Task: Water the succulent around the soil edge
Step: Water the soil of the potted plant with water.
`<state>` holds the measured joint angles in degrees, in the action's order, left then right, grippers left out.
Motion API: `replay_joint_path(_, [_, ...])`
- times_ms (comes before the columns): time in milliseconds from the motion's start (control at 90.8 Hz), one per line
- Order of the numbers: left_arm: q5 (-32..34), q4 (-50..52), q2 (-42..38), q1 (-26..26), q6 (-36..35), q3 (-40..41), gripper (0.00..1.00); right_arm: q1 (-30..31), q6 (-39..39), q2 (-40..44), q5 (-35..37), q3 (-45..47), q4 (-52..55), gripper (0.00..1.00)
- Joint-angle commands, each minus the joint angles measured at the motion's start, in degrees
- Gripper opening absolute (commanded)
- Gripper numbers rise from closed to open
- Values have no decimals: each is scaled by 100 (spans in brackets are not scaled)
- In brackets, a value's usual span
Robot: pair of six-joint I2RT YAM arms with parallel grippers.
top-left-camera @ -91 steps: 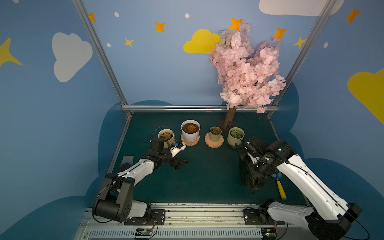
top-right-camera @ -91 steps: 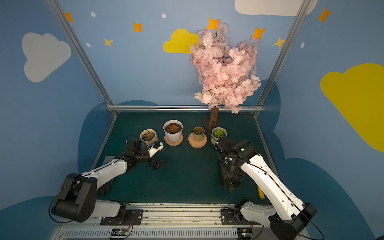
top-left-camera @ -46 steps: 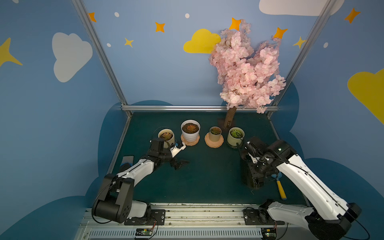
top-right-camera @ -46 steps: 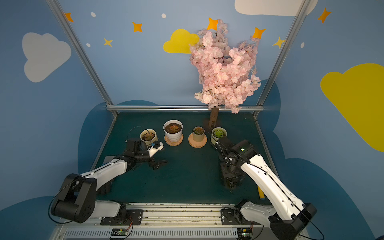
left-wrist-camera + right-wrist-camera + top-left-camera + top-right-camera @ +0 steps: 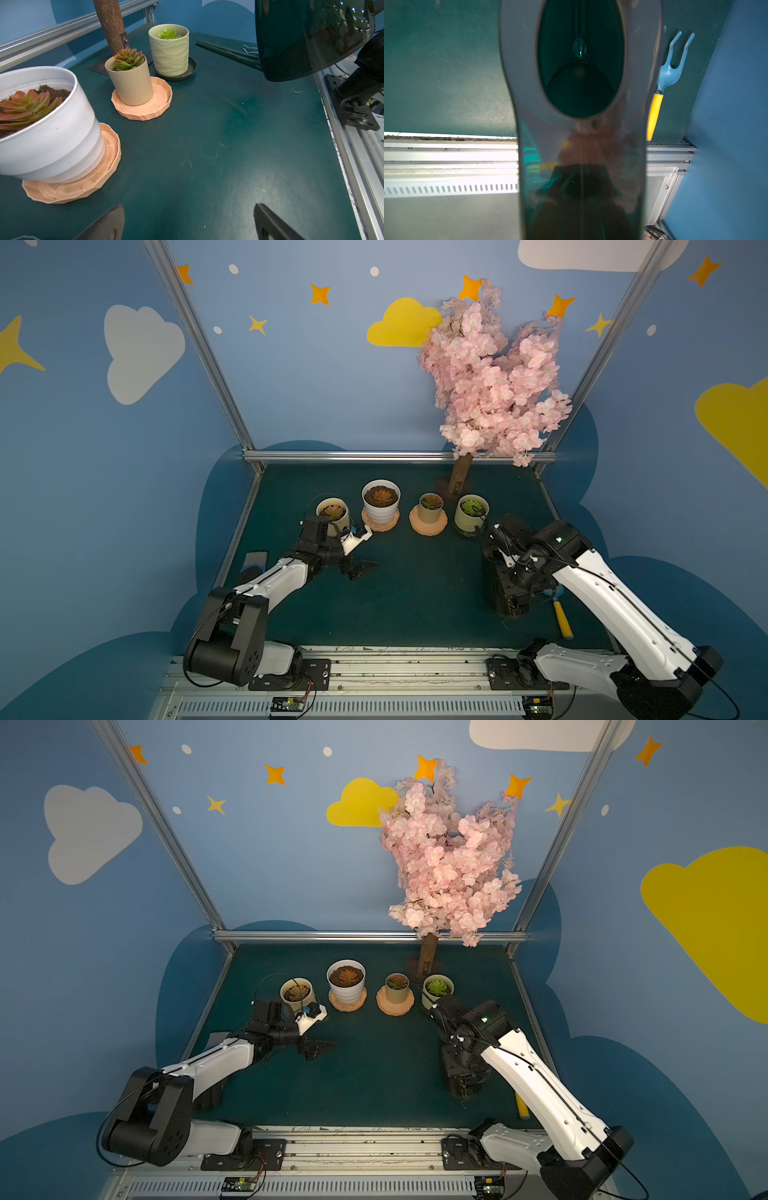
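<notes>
Hanging from the right jaws: a glossy, dark-green watering can (image 5: 301, 41); left jaws spread wide.

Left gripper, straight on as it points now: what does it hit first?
Likely the bare table mat: the left gripper, jaws open and empty, seems to tilt slightly down at it. If it clears the mat, the watering can comes next; depth is unclear.

Both top views look from high above the front rail (image 5: 395, 659), facing the back wall and taking in the whole table (image 5: 415, 601) from afar. The left wrist camera sits low, near the white pot (image 5: 52, 135), looking across the table toward the watering can (image 5: 301, 41). The right wrist camera looks down into that can at very close range. All four views share the table.
</notes>
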<state>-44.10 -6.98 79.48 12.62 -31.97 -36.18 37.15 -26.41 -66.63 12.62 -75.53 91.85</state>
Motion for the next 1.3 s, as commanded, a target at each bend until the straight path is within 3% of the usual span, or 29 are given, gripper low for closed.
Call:
replay_joint_path(0, [-49,127,-80,44,-117,5,100,-32,-74,90,170,-23,1101,0])
replay_joint_path(1289, [-64,294,-87,110,-274,-18,100,-32,75,-26,91,-141,1120,0])
